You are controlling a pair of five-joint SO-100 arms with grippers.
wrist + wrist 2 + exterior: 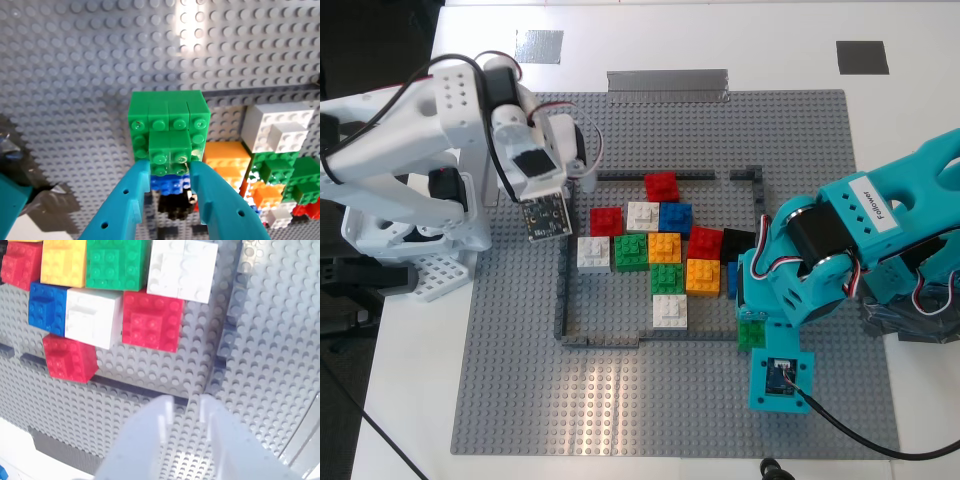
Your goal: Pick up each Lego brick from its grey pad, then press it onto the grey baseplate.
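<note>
My first gripper (170, 167), teal, is shut on a small green Lego brick (170, 152). The brick and the wider green block (168, 117) under it are held above the corner of the dark-grey frame (563, 300) on the grey baseplate (520, 350). In the exterior view this green brick (751, 335) shows under the teal arm on the right. My second gripper (186, 405), white, hovers over bare studs just outside the frame's far left corner in the exterior view, slightly open and empty. A red brick (661, 186) sits inside the frame. The silvery pad (539, 46) and darker pad (862, 57) lie bare.
Inside the frame stand several white, blue, orange, black, red and green bricks (665, 247). A strip of grey duct tape (667, 85) lies along the plate's far edge. The white arm's base (400, 220) stands on the exterior view's left, the teal arm's base (920, 290) on its right.
</note>
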